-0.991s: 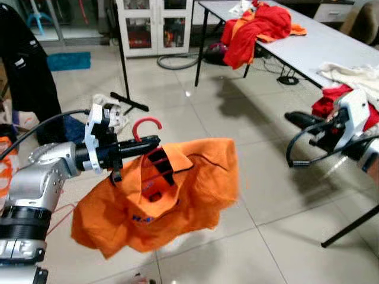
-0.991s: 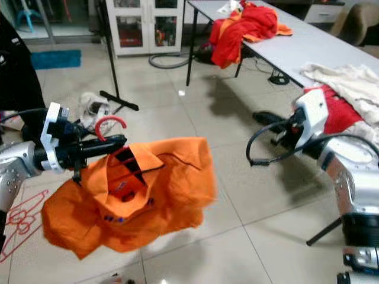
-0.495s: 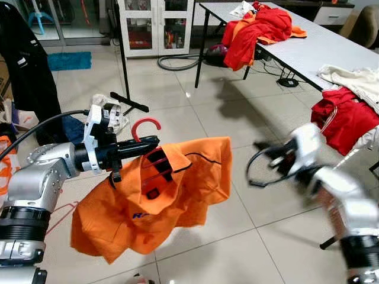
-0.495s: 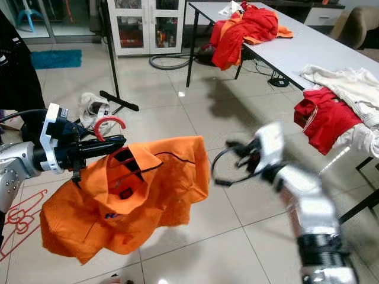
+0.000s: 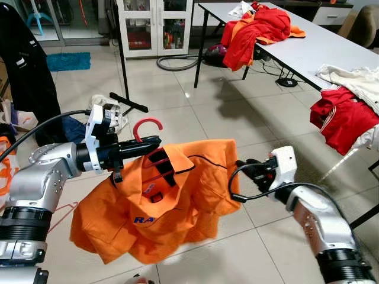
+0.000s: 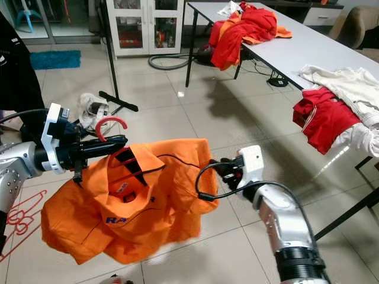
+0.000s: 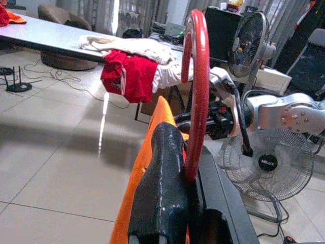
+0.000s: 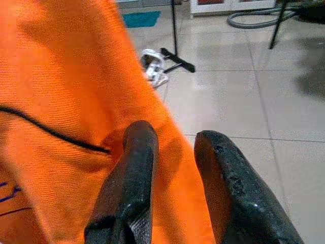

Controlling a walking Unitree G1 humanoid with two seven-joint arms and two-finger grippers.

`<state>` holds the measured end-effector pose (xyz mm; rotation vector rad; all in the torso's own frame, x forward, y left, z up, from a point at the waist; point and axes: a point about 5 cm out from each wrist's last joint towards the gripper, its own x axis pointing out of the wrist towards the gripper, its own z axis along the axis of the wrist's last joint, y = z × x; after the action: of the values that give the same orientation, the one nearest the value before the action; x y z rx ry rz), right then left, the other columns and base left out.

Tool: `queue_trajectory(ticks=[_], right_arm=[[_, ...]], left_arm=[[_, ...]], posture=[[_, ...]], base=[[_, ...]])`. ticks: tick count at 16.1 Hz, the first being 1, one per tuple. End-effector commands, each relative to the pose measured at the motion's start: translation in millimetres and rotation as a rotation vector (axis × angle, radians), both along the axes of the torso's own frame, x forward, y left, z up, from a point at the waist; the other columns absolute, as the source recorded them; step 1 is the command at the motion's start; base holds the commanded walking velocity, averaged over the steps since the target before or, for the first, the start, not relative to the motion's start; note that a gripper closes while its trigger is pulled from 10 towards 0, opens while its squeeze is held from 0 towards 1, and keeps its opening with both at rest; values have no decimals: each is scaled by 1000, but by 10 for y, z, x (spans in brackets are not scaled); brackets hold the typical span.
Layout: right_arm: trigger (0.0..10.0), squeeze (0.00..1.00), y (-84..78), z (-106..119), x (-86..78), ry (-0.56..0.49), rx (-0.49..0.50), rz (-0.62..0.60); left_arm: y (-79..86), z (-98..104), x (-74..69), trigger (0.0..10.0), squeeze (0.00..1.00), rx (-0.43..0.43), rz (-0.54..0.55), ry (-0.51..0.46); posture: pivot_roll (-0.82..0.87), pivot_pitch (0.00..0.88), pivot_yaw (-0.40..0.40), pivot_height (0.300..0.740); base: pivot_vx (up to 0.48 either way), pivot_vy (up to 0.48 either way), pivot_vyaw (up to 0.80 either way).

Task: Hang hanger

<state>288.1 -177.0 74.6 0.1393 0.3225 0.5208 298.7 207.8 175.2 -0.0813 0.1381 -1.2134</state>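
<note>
Left wrist view: the left gripper (image 7: pixel 190 203) has its jaws clamped on the red plastic hanger (image 5: pixel 147 125), which carries an orange polo shirt (image 5: pixel 160 201) above the tiled floor (image 5: pixel 195 115). The right gripper (image 8: pixel 172 168), jaws slightly apart, touches the shirt's shoulder edge.

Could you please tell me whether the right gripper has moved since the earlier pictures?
Yes. The right gripper has swung leftward, away from the white table, and now reaches the orange shirt.
</note>
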Motion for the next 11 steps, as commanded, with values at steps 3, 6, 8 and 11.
queue_trajectory(ticks=[3, 6, 8, 11], right_arm=[[10000, 1000, -2, 64, -21, -27, 27, 18], [10000, 1000, -19, 114, -97, -37, 36, 41], [10000, 1000, -17, 92, -165, -25, 46, 53], [10000, 1000, -57, 91, -339, 0, 35, 95]], left_arm=[[-34, 120, 0, 0, 0, -3, -24, -54], [-29, 99, -5, 0, 0, 4, -21, -47], [-34, 85, -7, 0, 0, 6, -23, -42], [-26, 75, -2, 0, 0, 12, -21, -37]], posture=[[-46, 0, -65, 740], [-52, 4, -66, 740], [-56, 7, -64, 740], [-58, 8, -63, 740]], base=[[0, 0, 0], [0, 0, 0], [0, 0, 0], [0, 0, 0]])
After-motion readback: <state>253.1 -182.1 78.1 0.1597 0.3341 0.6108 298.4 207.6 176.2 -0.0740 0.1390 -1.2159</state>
